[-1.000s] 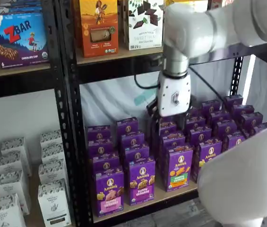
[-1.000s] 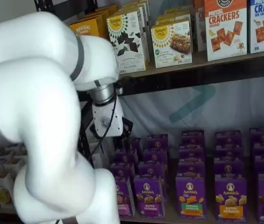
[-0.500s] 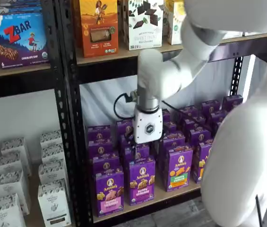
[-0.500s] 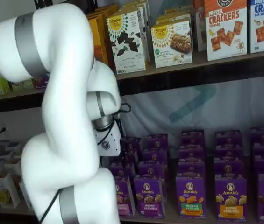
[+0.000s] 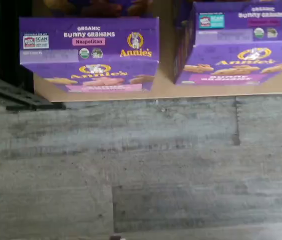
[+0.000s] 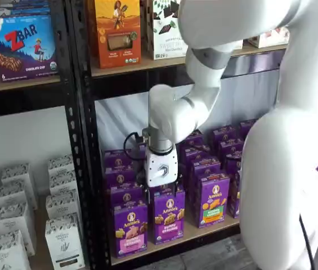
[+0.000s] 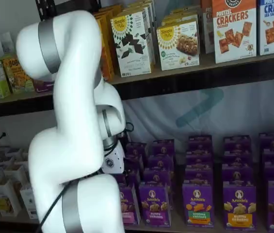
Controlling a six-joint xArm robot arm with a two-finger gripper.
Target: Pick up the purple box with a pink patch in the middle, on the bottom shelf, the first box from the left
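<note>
While the white arm (image 6: 204, 84) bends down in front of the rack, its claw (image 6: 161, 188) hangs over the front rows of purple cartons on the bottom shelf (image 6: 204, 232). Only the claw's white body shows plainly in both shelf views. The black fingers are lost against the dark cartons under it, but the jaws stand wide and nothing is held between them.

The purple box (image 6: 129, 228) stands upright at the front of the bottom shelf, at the end of the row, just beside the black rack post (image 6: 85, 169). It has a round logo near its top, snacks pictured below that and a pink band across its lower front. The claw is above and a little behind it, and I cannot tell whether it touches any carton.

In the wrist view the purple box (image 5: 90, 52) is seen from above and in front, its top flap reading "Bunny Grahams" with a small pink "Neapolitan" tag. It sits near the shelf's front edge (image 5: 165, 89), close to a black piece of the rack frame. A second purple carton (image 5: 240, 45) stands beside it with a gap of bare wood between them. Grey floor planks (image 5: 155, 165) fill the rest of that view.

In a shelf view the arm hides the left part of the purple box (image 7: 128, 206). A carton with a green and orange patch (image 6: 212, 199) stands two places along the front row.
</note>
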